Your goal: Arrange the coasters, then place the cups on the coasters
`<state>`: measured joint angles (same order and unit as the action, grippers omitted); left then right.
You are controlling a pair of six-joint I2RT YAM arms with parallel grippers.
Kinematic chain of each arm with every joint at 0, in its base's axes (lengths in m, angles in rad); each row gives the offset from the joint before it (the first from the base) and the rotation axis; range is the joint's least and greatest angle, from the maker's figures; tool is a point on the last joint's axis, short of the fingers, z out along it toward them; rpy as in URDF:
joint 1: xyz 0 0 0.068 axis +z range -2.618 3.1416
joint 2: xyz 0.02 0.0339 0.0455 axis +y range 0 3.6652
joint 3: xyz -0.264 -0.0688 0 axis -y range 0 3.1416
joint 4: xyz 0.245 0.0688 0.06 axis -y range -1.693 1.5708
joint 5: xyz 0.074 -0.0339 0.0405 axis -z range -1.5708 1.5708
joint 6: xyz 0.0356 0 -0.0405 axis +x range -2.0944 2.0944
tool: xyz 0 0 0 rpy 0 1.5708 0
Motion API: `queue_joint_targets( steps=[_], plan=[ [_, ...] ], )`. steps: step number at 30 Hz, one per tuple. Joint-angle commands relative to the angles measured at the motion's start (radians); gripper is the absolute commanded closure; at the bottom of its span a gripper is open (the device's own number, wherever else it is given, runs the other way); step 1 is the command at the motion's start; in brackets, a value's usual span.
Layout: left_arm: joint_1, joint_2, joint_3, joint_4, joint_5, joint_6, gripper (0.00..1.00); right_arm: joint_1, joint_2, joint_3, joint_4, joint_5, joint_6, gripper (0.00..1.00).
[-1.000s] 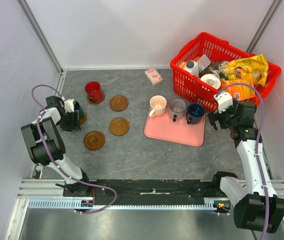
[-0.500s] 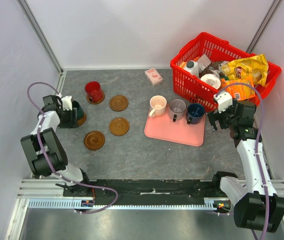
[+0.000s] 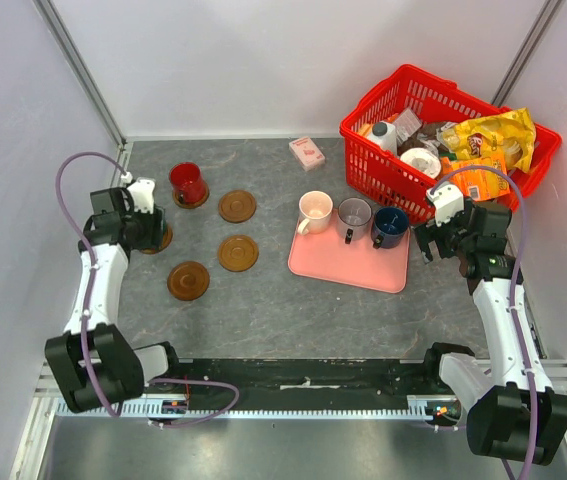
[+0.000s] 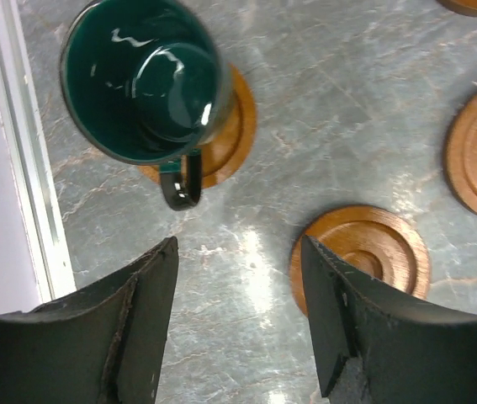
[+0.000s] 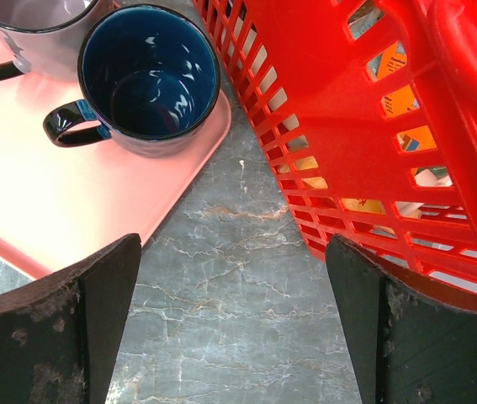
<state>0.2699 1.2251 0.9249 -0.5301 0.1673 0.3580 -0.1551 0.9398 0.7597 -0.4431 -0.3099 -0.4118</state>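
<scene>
My left gripper (image 4: 238,282) is apart and empty, with the rail (image 4: 15,168) at nine o'clock and open tabletop (image 4: 339,109) toward three. The glossy dark green cup (image 4: 141,80) stands upright on its coaster (image 4: 235,126) at eleven. My right gripper (image 5: 231,278) is apart too.

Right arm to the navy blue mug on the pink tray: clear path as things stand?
Probably yes. The open right gripper hovers beside the navy blue mug, with only bare tabletop and the pink tray's edge between. The red plastic basket crowds its other side.

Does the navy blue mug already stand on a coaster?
No, the navy blue mug stands on the pink tray, next to the grey mug.
</scene>
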Motion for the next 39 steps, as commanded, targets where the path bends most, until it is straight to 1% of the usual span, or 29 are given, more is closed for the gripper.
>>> queue_joint_targets(
  steps=[1,5,10,13,15,17,20,23,26,29,31,34,39],
  plan=[
    [-0.079,-0.12,-0.026,-0.033,-0.018,0.032,0.29,-0.008,-0.009,0.043,-0.002,-0.014,0.019,0.02],
    [-0.113,-0.2,-0.066,-0.045,0.017,0.01,0.2,-0.008,0.001,0.05,-0.008,-0.014,0.034,0.02],
    [-0.113,-0.236,-0.11,-0.051,0.08,-0.027,0.18,-0.008,-0.016,0.049,0.004,-0.014,0.051,0.02],
    [-0.113,-0.246,-0.136,-0.044,0.153,-0.027,0.17,-0.006,0.002,0.061,-0.009,-0.047,0.068,0.02],
    [-0.115,-0.254,-0.144,-0.034,0.109,-0.022,0.17,-0.004,0.011,0.073,-0.026,-0.063,0.082,0.02],
    [-0.113,-0.269,-0.153,-0.015,0.019,-0.019,0.17,-0.003,0.011,0.081,-0.023,-0.072,0.094,0.02],
    [-0.115,-0.27,-0.184,0.044,-0.104,-0.002,0.09,0.0,-0.012,0.075,-0.026,-0.074,0.097,0.02],
    [-0.112,-0.205,-0.16,0.082,-0.247,0.007,0.06,-0.001,-0.059,0.055,-0.019,-0.064,0.076,0.02],
    [-0.109,-0.127,-0.114,0.087,-0.307,0.01,0.06,0.0,-0.085,0.043,0.001,-0.086,0.074,0.02],
    [-0.103,-0.034,-0.068,0.116,-0.311,0.004,0.05,-0.001,-0.087,0.043,-0.012,-0.1,0.056,0.02],
    [-0.086,0.034,-0.025,0.114,-0.307,-0.01,0.07,0.0,-0.085,0.041,-0.005,-0.107,0.051,0.02],
    [-0.057,0.115,0.029,0.116,-0.256,-0.024,0.11,0.0,-0.065,0.043,-0.012,-0.133,0.044,0.02],
    [-0.052,0.203,0.087,0.14,-0.204,-0.036,0.2,0.0,-0.067,0.044,-0.02,-0.146,0.031,0.02]
  ],
)
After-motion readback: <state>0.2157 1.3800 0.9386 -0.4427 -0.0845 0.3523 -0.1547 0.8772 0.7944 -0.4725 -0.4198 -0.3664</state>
